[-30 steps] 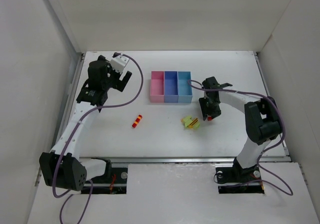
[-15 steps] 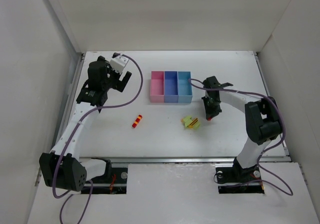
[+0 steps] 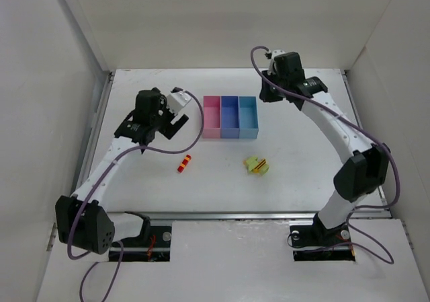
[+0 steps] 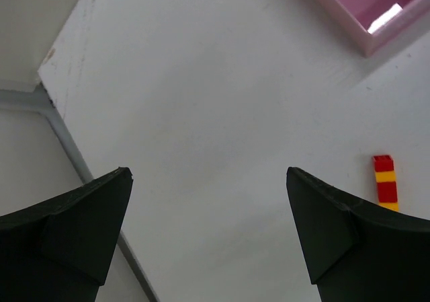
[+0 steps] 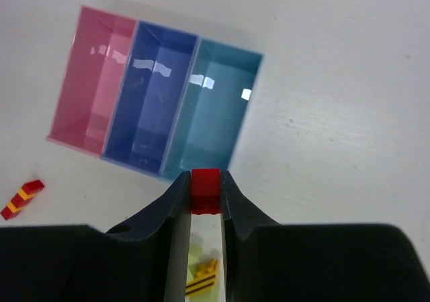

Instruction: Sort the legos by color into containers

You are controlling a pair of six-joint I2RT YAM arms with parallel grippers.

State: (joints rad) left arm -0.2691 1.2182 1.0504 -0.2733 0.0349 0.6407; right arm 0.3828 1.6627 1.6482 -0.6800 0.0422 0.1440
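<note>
Top external — right jaws now higher

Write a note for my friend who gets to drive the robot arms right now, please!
Right gripper: shut on a red brick, held up in the air.
Left gripper: open, empty, over the table near the red-and-yellow stack.
Pink bin, medium blue bin, light blue bin: all look empty.
Lime clump lies on the table in front of the bins.
Done: nothing binned yet. Left: drop the red brick, then sort the stack and clump.
</note>
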